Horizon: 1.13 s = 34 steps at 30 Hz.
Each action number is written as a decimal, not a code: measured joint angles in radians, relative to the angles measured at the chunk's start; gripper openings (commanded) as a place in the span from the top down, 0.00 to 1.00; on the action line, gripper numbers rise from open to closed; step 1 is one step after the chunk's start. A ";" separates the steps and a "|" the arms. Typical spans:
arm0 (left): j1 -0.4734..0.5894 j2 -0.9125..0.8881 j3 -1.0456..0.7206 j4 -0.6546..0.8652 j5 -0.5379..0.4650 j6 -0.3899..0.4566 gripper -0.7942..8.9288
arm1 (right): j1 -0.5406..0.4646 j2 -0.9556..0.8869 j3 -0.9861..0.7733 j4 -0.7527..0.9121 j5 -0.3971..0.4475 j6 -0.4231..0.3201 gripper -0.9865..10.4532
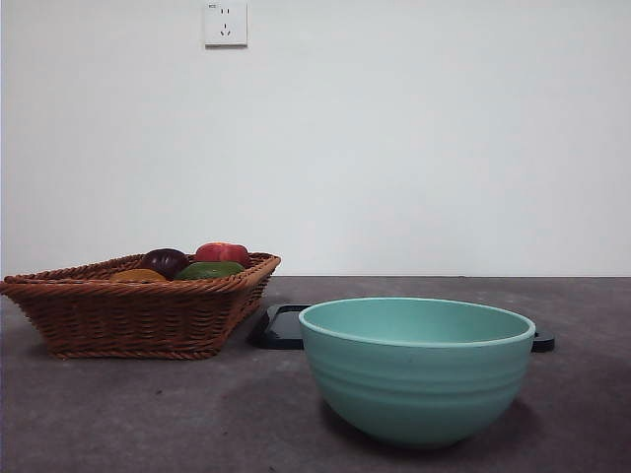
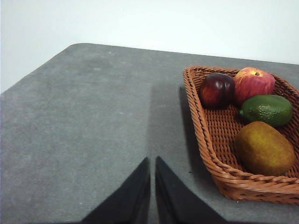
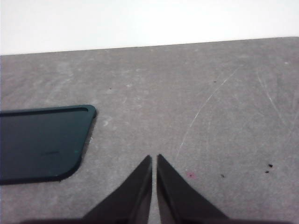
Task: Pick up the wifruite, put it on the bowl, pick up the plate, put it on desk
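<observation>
Wicker basket (image 2: 219, 154) rim rings the wifruite (image 2: 264, 148) — bare desk (image 2: 93, 121) alongside.

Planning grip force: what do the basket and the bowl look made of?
The basket looks like woven brown wicker, with its strands showing. The bowl looks like matte mint-green plastic or glazed ceramic; it is smooth with faint ridges, and its look leaves the material open.
</observation>
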 measured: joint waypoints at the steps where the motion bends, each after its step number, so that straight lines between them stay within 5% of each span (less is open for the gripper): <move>1: 0.000 0.000 0.000 0.000 0.000 0.000 0.90 | 0.000 0.000 0.000 0.000 0.000 0.013 0.91; 12: 0.000 0.001 0.076 -0.024 -0.032 -0.080 0.90 | 0.052 0.000 0.076 -0.008 -0.026 0.219 0.91; 22: 0.000 0.068 0.320 -0.050 -0.019 -0.161 0.90 | 0.108 0.127 0.344 -0.071 -0.033 0.277 0.91; 34: 0.000 0.303 0.675 -0.230 0.157 -0.165 0.90 | 0.126 0.428 0.706 -0.278 -0.336 0.243 0.91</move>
